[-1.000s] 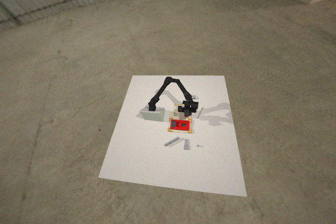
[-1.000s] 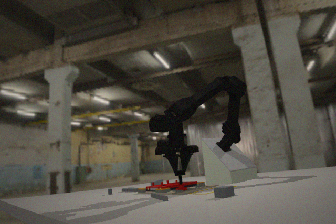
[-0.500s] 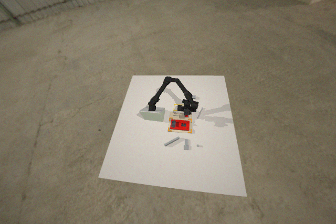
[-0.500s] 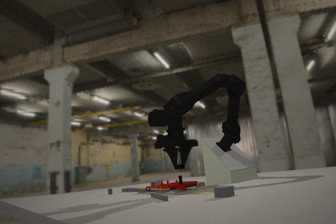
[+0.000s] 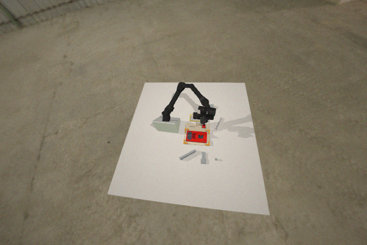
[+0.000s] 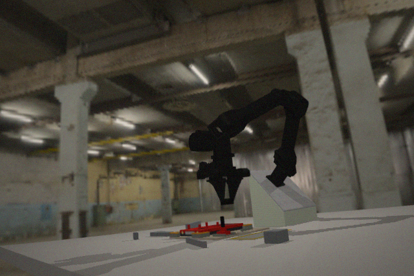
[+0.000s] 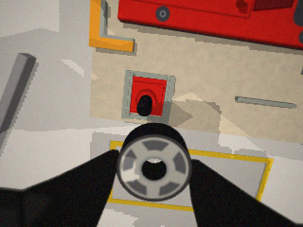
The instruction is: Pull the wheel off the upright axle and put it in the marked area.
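The wheel (image 7: 154, 168) (image 6: 227, 201), black with a grey hub, is held between the fingertips of my gripper (image 7: 153, 162) (image 6: 227, 199), which is shut on it. In the exterior view it hangs clear above the upright black axle (image 6: 222, 221) (image 7: 144, 105), with a gap between them. The axle stands on a small red block (image 7: 137, 85) (image 5: 203, 126) in a grey frame. The marked area, a yellow outline (image 7: 268, 176) (image 5: 190, 117), lies on the table beside the beige board; the wheel and fingers hide part of it in the wrist view.
A red chassis (image 5: 196, 136) (image 7: 199, 19) lies on the beige board (image 7: 199, 71) between orange corner brackets (image 7: 97, 40). Grey bars (image 5: 187, 154) (image 7: 14, 95), a grey block (image 6: 276, 236) and other small grey pieces lie around the board. The arm stands on a pale green wedge base (image 5: 166, 125).
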Action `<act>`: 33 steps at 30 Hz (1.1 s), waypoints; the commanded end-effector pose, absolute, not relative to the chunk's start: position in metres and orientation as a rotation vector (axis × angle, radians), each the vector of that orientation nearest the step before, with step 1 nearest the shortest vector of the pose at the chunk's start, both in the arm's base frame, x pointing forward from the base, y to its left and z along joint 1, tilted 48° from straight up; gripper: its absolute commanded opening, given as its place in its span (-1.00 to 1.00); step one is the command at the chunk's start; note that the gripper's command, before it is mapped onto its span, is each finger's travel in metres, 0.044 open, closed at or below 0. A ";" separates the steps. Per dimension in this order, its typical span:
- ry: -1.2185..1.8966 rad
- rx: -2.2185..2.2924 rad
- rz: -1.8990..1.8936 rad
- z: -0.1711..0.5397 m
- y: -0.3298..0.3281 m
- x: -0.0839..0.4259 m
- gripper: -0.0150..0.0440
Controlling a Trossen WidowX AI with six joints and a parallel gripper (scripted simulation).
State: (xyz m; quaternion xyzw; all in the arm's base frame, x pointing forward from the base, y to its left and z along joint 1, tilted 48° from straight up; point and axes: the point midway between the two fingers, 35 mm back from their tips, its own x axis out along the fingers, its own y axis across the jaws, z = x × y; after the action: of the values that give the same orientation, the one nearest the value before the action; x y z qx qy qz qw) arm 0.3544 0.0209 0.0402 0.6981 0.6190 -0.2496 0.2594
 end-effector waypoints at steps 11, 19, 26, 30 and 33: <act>1.673 1.888 -0.662 0.069 0.045 0.337 -0.49; 1.675 1.889 -0.664 0.083 0.058 0.325 -0.49; 1.677 1.891 -0.665 0.094 0.069 0.314 -0.49; 1.678 1.891 -0.666 0.100 0.075 0.308 -0.49; 1.678 1.892 -0.666 0.100 0.076 0.307 -0.49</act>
State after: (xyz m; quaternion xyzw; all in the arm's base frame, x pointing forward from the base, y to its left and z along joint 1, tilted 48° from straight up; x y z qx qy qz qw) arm 0.3107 0.0730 0.0989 0.6980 0.6193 -0.2451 0.2629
